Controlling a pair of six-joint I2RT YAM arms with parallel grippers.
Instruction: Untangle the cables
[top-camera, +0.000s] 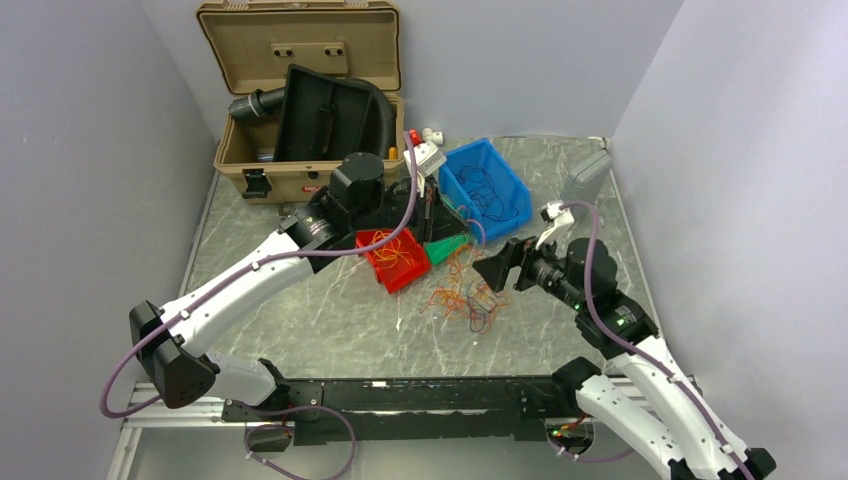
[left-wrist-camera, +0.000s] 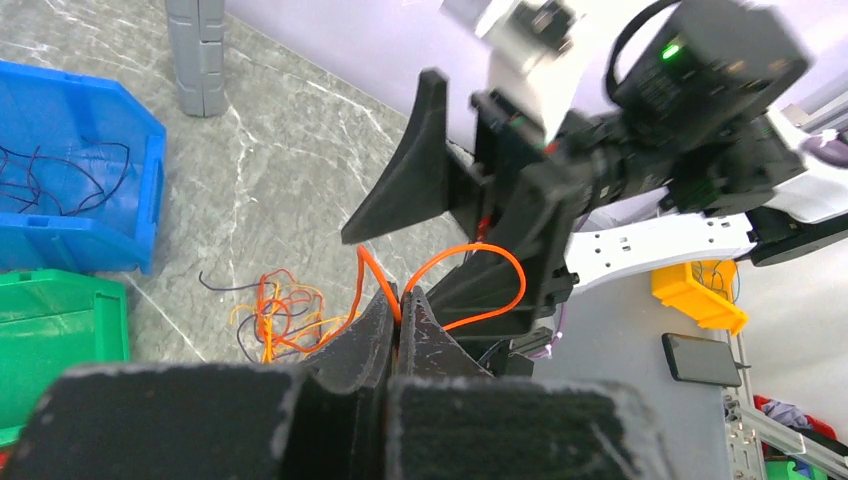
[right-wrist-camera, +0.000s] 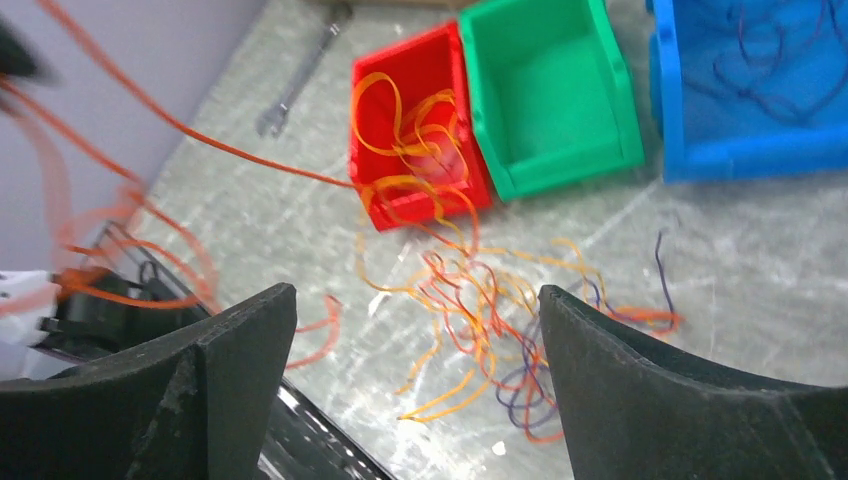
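Note:
A tangle of thin cables (top-camera: 465, 295), mostly orange with some red and purple, lies on the marble table in front of the bins. My left gripper (left-wrist-camera: 402, 300) is shut on one orange cable (left-wrist-camera: 505, 265), which arches up out of the closed tips; one end trails down to the tangle (left-wrist-camera: 275, 315). Directly beyond it hangs my right gripper (top-camera: 500, 270), which is open. In the right wrist view its jaws (right-wrist-camera: 415, 300) stand wide apart above the tangle (right-wrist-camera: 490, 300) with nothing between them. A long, blurred orange strand (right-wrist-camera: 200, 140) crosses the upper left.
A red bin (top-camera: 384, 270) holds orange cables. Beside it is a green bin (top-camera: 445, 247), and a blue bin (top-camera: 520, 200) holds dark cables. An open tan case (top-camera: 300, 60) with a black corrugated hose stands at the back left. A grey block (top-camera: 585, 178) sits at the back right.

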